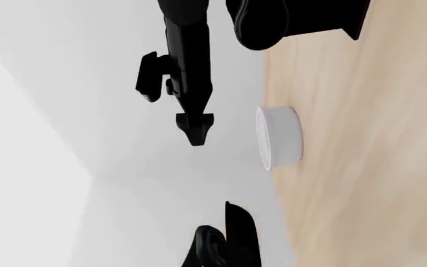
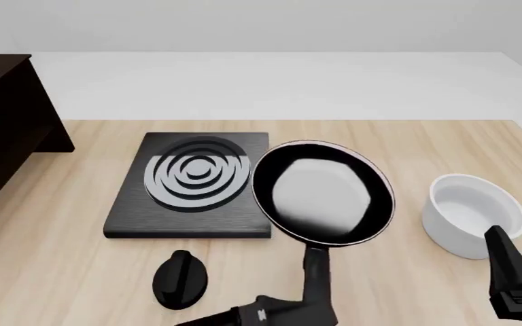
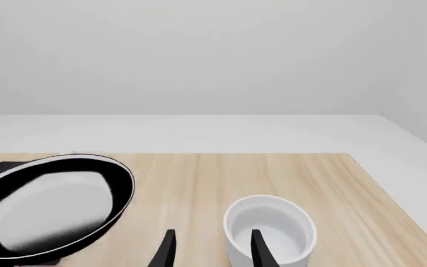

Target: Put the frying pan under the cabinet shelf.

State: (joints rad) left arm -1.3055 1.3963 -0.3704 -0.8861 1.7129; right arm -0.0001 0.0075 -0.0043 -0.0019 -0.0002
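Pale wooden table [image 2: 397, 285], white walls. Frying pan [image 2: 323, 192] tilted, handle gripped by left gripper [image 2: 288, 314]; right gripper [image 3: 209, 247] open, idle. Risk: clipping stove plate [image 2: 193, 183] en route to cabinet shelf [image 2: 3, 129].

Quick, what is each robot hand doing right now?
Left hand: closed on the long handle of the round black frying pan.
Right hand: open, holding nothing.

Even, bright, diffuse light fills all three renders, with no single source evident. Shadows are faint: a soft one under the white bowl [image 2: 474, 214] at the right of the front view. The frying pan [image 2: 323, 192] shows a pale sheen across its grey inside and a thin glint on its rim. In the left wrist view the wooden table [image 1: 369, 167] looks smeared, perhaps motion blur. No edge distortion shows.
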